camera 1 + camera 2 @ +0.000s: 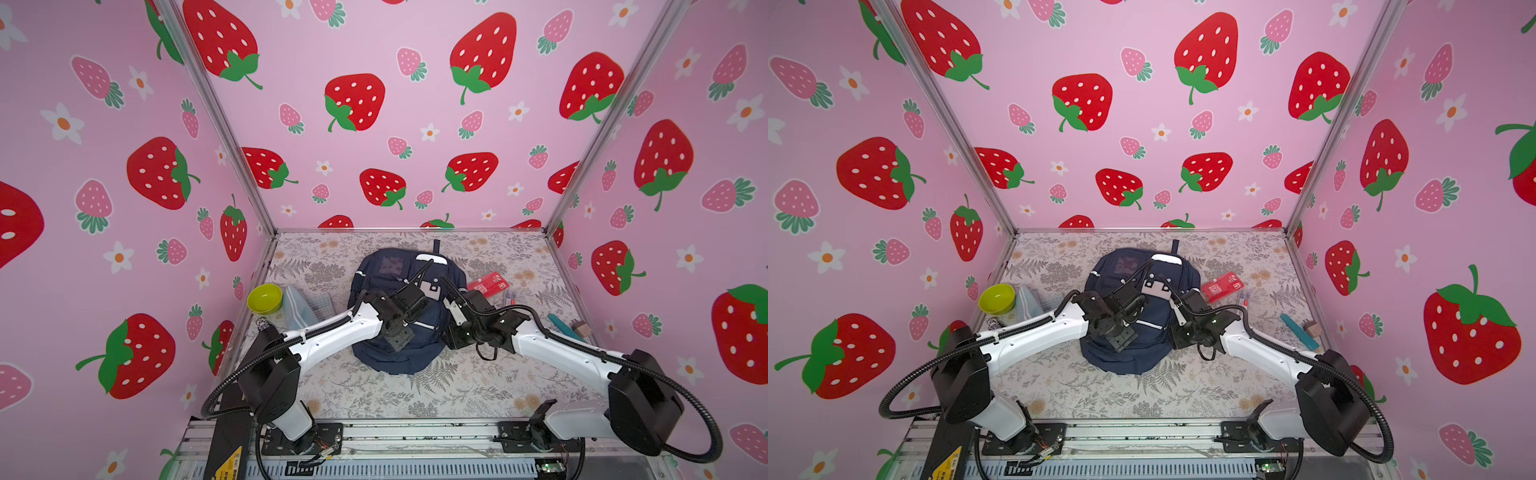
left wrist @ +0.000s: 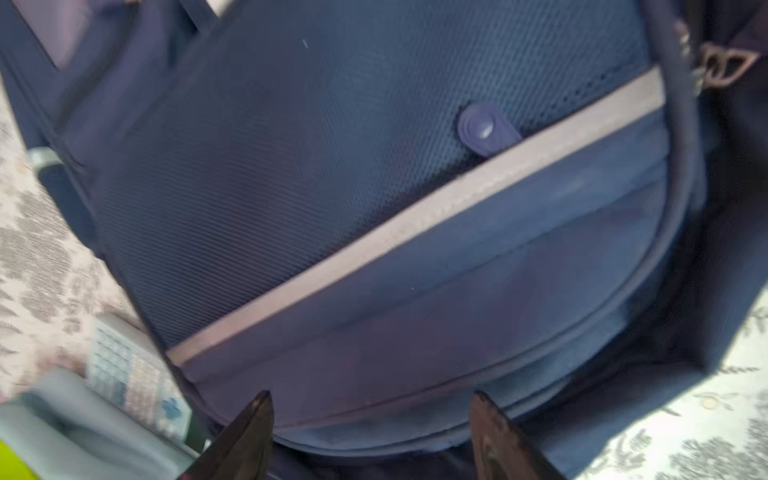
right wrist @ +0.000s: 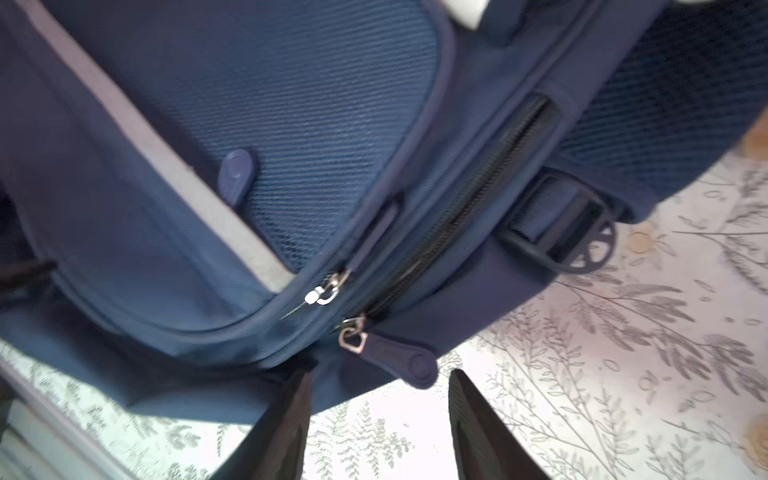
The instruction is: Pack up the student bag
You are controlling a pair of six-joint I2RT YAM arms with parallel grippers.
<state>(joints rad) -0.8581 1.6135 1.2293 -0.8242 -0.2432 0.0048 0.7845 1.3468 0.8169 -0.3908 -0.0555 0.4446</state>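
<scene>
Two robot arms reach over a navy student bag (image 1: 374,282) that lies flat in the middle of the floral-patterned table (image 1: 457,386), ready to unzip it.

In the right wrist view the right gripper (image 3: 380,382) has its jaws apart and empty. The rubbery navy zip pull (image 3: 409,363) lies just at their mouth, at the end of a closed black zip (image 3: 469,199). The left gripper (image 2: 376,415) is also spread and holds nothing, poised over the front pocket below its pale reflective stripe (image 2: 415,216). The step appears to be opening the zip. To do it well, the right jaws should likely close squarely on the flat of the pull, not on the silver slider (image 3: 326,291) of the neighbouring zip. The left gripper could pin the fabric so the soft bag does not slide or bunch as the pull travels along the teeth.
</scene>
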